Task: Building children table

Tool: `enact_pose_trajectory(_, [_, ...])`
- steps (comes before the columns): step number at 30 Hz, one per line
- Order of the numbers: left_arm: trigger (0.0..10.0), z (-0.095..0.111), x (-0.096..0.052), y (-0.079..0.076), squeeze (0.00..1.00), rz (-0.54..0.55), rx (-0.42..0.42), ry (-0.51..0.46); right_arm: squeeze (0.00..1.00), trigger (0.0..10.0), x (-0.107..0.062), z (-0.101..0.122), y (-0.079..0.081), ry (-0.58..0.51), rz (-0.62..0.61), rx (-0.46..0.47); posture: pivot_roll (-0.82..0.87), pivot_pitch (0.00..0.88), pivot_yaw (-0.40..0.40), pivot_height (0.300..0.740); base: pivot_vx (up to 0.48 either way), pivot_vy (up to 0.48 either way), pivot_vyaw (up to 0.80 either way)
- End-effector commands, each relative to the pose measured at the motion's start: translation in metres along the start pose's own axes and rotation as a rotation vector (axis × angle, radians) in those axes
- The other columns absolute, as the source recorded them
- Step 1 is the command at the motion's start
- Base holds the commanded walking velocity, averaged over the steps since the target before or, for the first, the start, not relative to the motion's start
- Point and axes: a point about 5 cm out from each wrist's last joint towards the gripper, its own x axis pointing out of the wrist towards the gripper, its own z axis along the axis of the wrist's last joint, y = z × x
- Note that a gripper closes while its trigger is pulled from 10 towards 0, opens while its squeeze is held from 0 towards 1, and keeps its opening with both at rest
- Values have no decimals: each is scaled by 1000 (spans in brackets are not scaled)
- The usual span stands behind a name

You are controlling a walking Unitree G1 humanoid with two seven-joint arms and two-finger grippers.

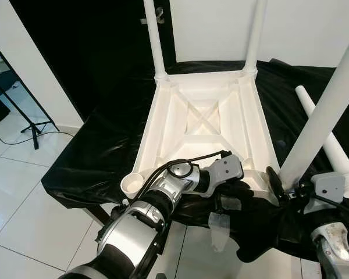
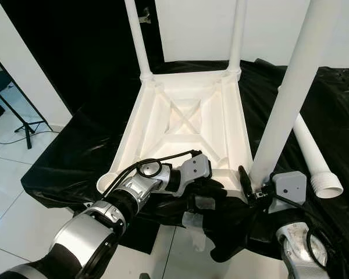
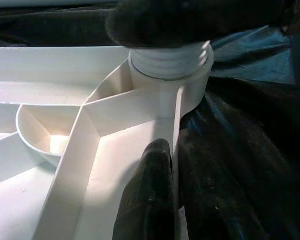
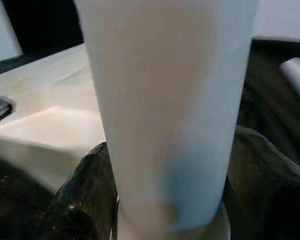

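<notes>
The white plastic table top [image 1: 152, 125] lies upside down on a black cloth [image 1: 99, 145]. Two white legs [image 1: 154, 35] [image 1: 256, 32] stand upright in its far corner sockets. My right gripper [image 1: 282, 187] is shut on a third leg [image 1: 326, 110], which stands in the near right socket; its fingers [image 4: 85, 195] press both sides of the tube. The leg's threaded end [image 3: 170, 60] sits in that socket. My left gripper [image 1: 237, 190] is shut on the near rim wall of the table top, beside that socket. The near left socket [image 1: 134, 183] is open.
A loose fourth leg [image 1: 328, 139] lies on the cloth to the right. The cloth's front edge hangs over white floor tiles [image 1: 23, 192]. A black tripod stand [image 1: 29, 116] is on the floor at left. A black backdrop and a white wall rise behind.
</notes>
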Motion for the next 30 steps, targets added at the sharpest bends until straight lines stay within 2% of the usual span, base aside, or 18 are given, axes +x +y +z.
enact_pose_trajectory(1, [10000, -29, -10, 3, 0, 191, -116, 70, 0, 10000, -4, -13, -5, 74, 31, 57, 33, 0, 72, 740, 0, 0, 0])
enact_pose_trajectory(2, [10000, -29, -9, 2, 0, 190, -116, 70, 0, 10000, -5, -14, -6, 81, 56, 57, 31, 0, 73, 740, 0, 0, 0])
enact_pose_trajectory(3, [10000, -29, -9, 2, 0, 189, -116, 70, 0, 4275, -6, -14, -7, 86, 91, 57, 31, 0, 72, 740, 0, 0, 0])
enact_pose_trajectory(5, [10000, -29, -9, 2, 0, 189, -116, 70, 0, 4275, -6, -13, -8, 89, 117, 56, 31, 0, 72, 740, 0, 0, 0])
enact_pose_trajectory(6, [10000, -29, -9, 2, 0, 189, -116, 69, 0, 353, -6, -13, -9, 88, 135, 59, 31, 0, 72, 740, 0, 0, 0])
enact_pose_trajectory(7, [10000, -29, -9, 2, 0, 189, -117, 69, 0, 0, -6, -12, -10, 88, 154, 66, 29, 0, 70, 740, 0, 0, 0])
enact_pose_trajectory(14, [10000, -28, -7, 1, 0, 189, -117, 67, 0, 0, -7, -11, -16, 127, 259, 95, 26, 0, 70, 740, 0, 0, 0])
enact_pose_trajectory(18, [10000, -29, -7, 1, 0, 190, -116, 68, 0, 0, -9, -13, -19, 149, 269, 123, 25, 0, 67, 740, 0, 0, 0])
enact_pose_trajectory(22, [10000, -29, -8, 1, 0, 191, -115, 69, 0, 0, -12, -13, -11, 146, 266, 163, 32, 0, 63, 740, 0, 0, 0])
enact_pose_trajectory(23, [10000, -29, -8, 1, 0, 194, -114, 69, 0, 0, -12, -12, -2, 121, 197, 199, 39, 0, 58, 740, 0, 0, 0])
enact_pose_trajectory(24, [10000, -29, -8, 1, 0, 194, -114, 69, 0, 0, -12, -12, -2, 121, 197, 199, 39, 0, 58, 740, 0, 0, 0])
enact_pose_trajectory(25, [10000, -29, -8, 2, 0, 195, -114, 69, 0, 0, -11, -12, 2, 105, 143, 216, 39, 0, 58, 740, 0, 0, 0])
enact_pose_trajectory(26, [10000, -29, -8, 2, 0, 196, -115, 69, 0, 0, -13, -13, 6, 85, -10, 200, 45, 0, 59, 740, 0, 0, 0])
enact_pose_trajectory(28, [10000, -30, -9, 1, 0, 196, -114, 73, 0, 0, -17, -15, 12, 70, -187, 175, 52, 0, 56, 740, 0, 0, 0])
enact_pose_trajectory(30, [10000, -30, -9, 1, 0, 195, -113, 76, 0, 0, -19, -15, 15, 70, -226, 170, 52, 0, 56, 740, 0, 0, 0])
